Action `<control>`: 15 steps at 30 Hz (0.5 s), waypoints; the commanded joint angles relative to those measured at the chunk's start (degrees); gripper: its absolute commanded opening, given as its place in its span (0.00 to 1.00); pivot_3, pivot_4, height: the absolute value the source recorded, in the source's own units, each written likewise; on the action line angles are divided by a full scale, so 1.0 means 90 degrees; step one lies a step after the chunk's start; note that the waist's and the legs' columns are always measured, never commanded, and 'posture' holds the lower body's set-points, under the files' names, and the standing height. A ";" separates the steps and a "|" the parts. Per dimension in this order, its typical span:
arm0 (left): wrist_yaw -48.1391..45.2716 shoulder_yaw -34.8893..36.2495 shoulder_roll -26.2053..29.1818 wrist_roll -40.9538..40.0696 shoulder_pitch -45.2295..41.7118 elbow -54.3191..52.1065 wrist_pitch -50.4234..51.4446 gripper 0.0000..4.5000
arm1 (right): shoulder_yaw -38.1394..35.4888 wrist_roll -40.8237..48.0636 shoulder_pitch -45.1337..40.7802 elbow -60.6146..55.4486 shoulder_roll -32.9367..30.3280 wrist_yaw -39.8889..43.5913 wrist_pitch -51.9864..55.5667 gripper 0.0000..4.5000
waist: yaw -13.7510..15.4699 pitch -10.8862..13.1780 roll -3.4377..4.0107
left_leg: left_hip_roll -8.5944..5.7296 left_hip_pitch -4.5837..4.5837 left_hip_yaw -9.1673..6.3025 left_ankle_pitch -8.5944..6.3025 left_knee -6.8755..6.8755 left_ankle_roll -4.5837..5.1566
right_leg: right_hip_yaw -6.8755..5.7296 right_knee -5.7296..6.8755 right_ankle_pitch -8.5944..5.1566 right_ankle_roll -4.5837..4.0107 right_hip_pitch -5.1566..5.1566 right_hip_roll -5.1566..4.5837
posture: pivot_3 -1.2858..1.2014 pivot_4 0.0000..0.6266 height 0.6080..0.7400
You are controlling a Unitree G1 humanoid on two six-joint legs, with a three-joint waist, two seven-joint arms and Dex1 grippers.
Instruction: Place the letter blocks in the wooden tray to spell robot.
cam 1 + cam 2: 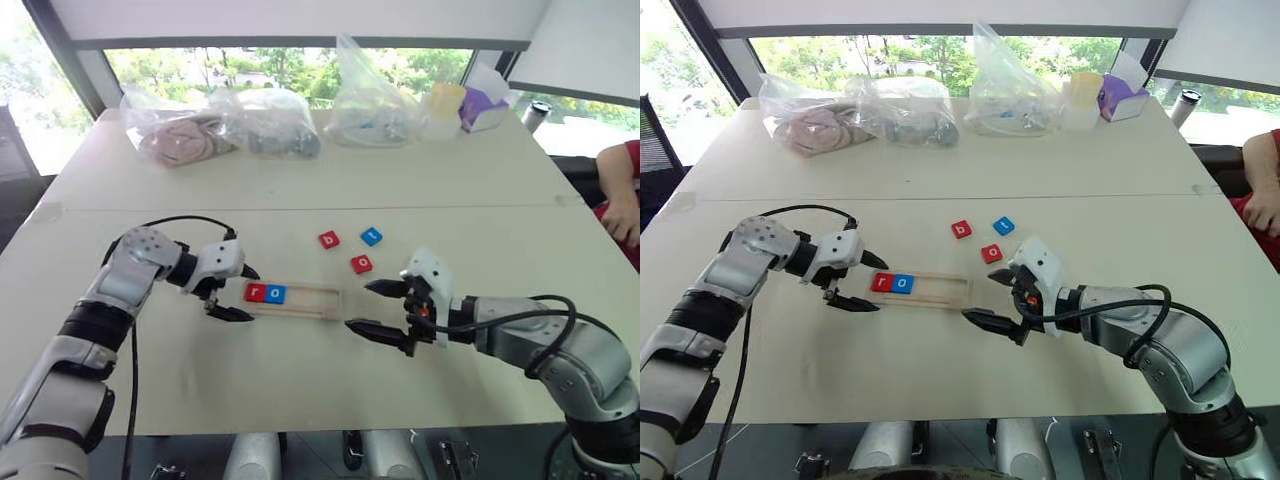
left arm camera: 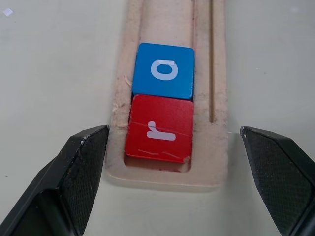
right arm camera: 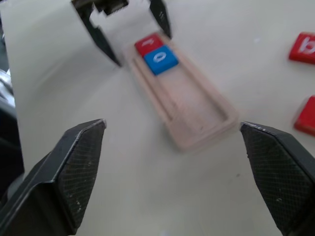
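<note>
Tray (image 1: 315, 300): r (image 1: 255, 292) and o (image 1: 276, 294) seated; three slots empty.
My left hand (image 1: 232, 292) straddles its 9 o'clock end, fingers apart; right hand (image 1: 383, 308) wide, at 3. Loose b (image 1: 329, 239), t (image 1: 371, 236), o (image 1: 361, 264) at 1 o'clock.

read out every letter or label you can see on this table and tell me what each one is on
"r": red block at the wooden tray's end.
"o": blue block beside it in the tray.
"b": red block on the table.
"t": blue block on the table.
"o": red block on the table.
Bags and containers behind: nothing legible.
</note>
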 commanded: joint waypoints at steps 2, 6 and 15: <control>-0.0080 0.0261 0.0307 -0.0198 0.0184 -0.0627 0.0656 0.99 | 0.0207 -0.0827 -0.0810 0.0880 0.0518 -0.0517 -0.0528 1.00 | -0.0070 0.0001 0.0000 | 0.0000 0.0000 -0.0001 0.0000 -0.0001 0.0000 | -0.0001 0.0001 0.0000 0.0000 -0.0001 0.0002 | 0.52 0.24 1.00; -0.0089 0.0580 0.0617 -0.0520 0.0280 -0.1225 0.1394 0.99 | 0.0846 -0.1812 -0.1947 0.2446 0.1273 -0.0879 -0.0967 1.00 | -0.0142 0.0004 -0.0004 | 0.0001 -0.0003 -0.0001 0.0000 -0.0001 0.0001 | 0.0001 0.0010 0.0001 -0.0001 -0.0010 0.0006 | 0.52 0.24 1.00; 0.0345 0.1653 0.1430 -0.0878 -0.0236 -0.1109 0.2150 0.99 | 0.1248 -0.3210 -0.3519 0.5823 0.3407 -0.1817 -0.1689 1.00 | -0.0123 0.0006 -0.0004 | 0.0008 -0.0016 -0.0012 0.0001 -0.0015 0.0002 | 0.0001 0.0042 0.0006 -0.0006 -0.0032 0.0019 | 0.52 0.24 1.00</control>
